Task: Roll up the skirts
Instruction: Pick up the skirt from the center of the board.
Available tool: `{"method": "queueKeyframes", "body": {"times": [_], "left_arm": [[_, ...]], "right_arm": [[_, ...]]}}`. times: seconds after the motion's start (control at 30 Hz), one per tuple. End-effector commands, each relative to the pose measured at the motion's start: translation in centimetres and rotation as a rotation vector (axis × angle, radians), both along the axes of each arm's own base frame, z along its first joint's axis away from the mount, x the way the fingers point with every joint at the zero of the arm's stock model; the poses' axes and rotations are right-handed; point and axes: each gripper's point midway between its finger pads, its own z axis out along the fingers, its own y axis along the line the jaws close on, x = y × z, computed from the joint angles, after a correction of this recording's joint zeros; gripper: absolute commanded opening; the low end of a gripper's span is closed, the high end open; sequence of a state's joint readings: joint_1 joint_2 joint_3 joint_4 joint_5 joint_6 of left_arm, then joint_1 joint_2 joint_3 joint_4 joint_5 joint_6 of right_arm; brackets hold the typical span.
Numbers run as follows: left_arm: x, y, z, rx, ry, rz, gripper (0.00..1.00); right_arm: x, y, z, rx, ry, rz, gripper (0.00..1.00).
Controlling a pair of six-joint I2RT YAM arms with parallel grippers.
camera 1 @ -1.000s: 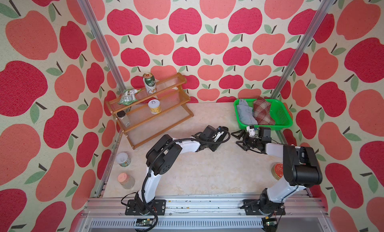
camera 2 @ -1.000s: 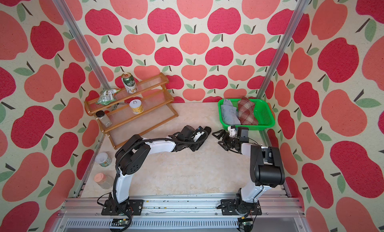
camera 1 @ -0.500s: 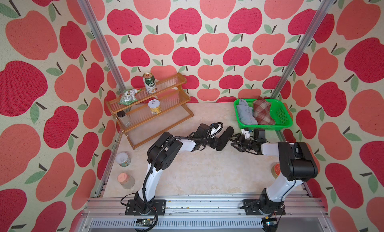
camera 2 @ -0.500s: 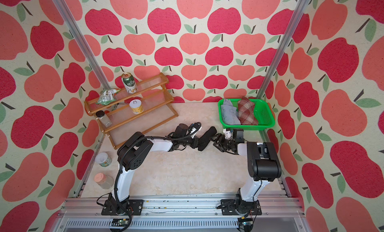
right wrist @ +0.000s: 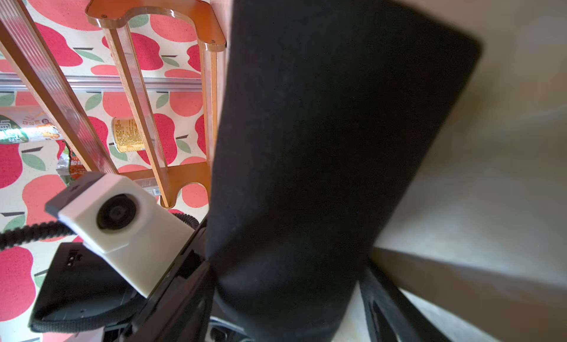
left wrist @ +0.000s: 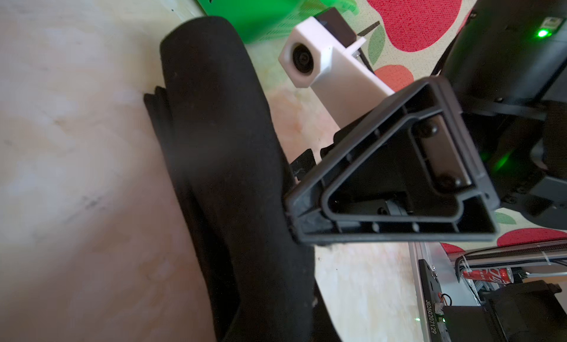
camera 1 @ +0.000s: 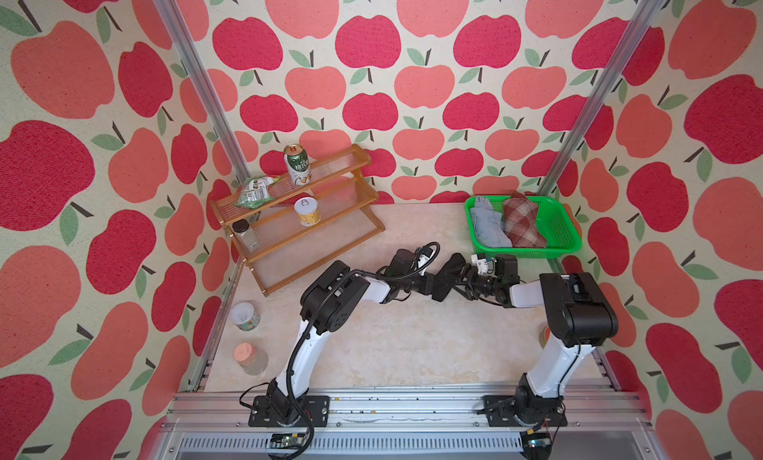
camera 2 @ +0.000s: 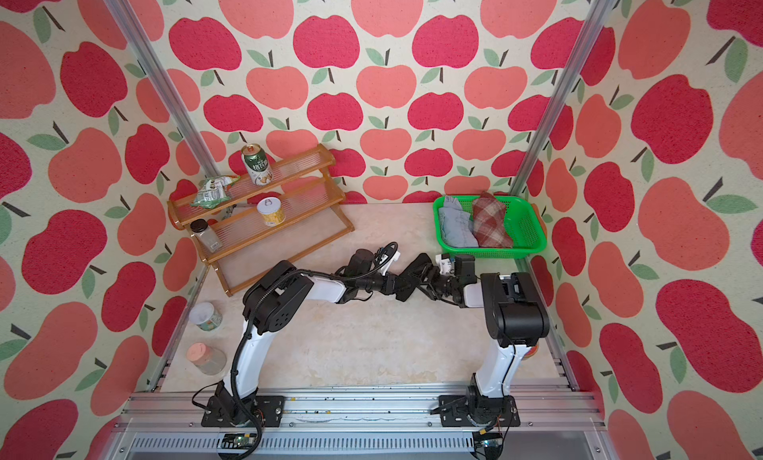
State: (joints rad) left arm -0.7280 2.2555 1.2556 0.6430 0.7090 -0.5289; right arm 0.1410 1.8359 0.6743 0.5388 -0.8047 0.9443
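Right wrist view: black skirt roll between right gripper's parted jaws; left gripper clamped on it. Both arms stretched low, meeting mid-bench.

We read little here. Green can on top shelf of wooden rack: white Chinese characters in both top views, too small for us to spell out. Black plate at table edge in left wrist view: white serial "J62602071 29", run lengthwise. Red can lying near it: white script, partly hidden, unreadable to us. Yellow can in right wrist view: dense small print, illegible. Snack packet: Chinese characters, blurred.
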Motion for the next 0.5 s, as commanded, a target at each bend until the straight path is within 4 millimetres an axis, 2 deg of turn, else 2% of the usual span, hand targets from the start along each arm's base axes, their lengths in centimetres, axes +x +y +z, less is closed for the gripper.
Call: {"method": "queueKeyframes", "body": {"times": [0.0,0.2,0.47], "left_arm": [[0.0,-0.2,0.9,-0.079,0.015,-0.016,0.14],[-0.4,-0.8,1.8,-0.102,0.03,-0.051,0.14],[-1.5,-2.2,2.2,-0.148,0.078,-0.114,0.14]], "right_arm": [[-0.9,0.2,-2.5,-0.003,0.081,-0.028,0.71],[-0.6,0.7,-3.6,0.024,0.099,-0.044,0.66],[0.7,1.8,-2.9,0.055,0.079,-0.041,0.61]]}}
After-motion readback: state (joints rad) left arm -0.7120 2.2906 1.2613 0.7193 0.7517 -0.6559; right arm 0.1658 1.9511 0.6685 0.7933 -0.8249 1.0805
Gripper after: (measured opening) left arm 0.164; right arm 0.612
